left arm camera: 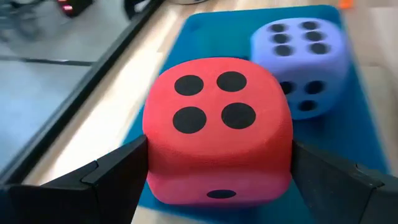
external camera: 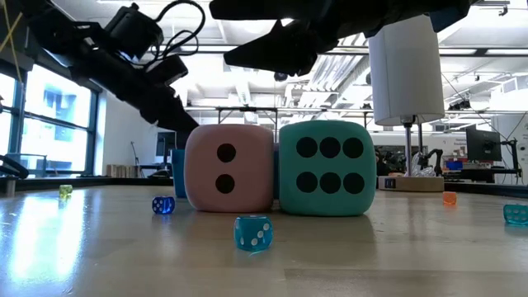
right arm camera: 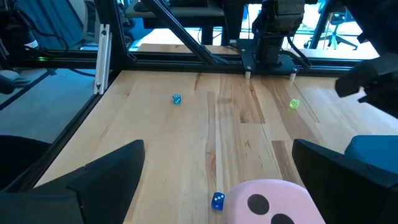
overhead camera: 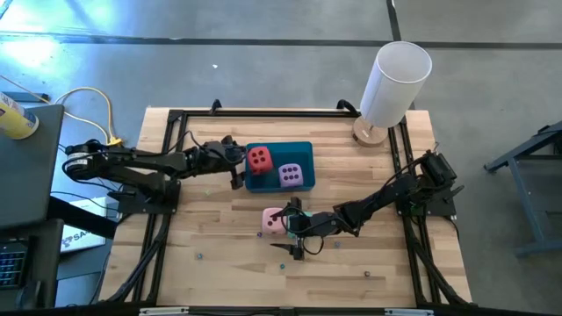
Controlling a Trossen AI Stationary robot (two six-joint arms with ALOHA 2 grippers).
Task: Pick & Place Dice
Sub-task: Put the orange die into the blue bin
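A purple die (left arm camera: 301, 59) rests in the blue tray (overhead camera: 303, 149) at the table's middle far side. My left gripper (left arm camera: 219, 146) holds a red die above the tray's left end, one finger to each side of it. A pink die (overhead camera: 274, 219) and a teal die (external camera: 327, 167) sit side by side on the wood nearer the front. My right gripper (right arm camera: 217, 149) hangs open just above them, pointing toward the table's left; the pink die (right arm camera: 273, 202) shows low between its fingers.
Tiny dice lie scattered on the wood: blue ones (external camera: 252, 233) (external camera: 162, 205), a yellow-green one (right arm camera: 294, 104) and an orange one (external camera: 450, 198). A white cylinder on a round wooden base (overhead camera: 395, 83) stands at the far right corner. A black frame (overhead camera: 176, 114) rims the table.
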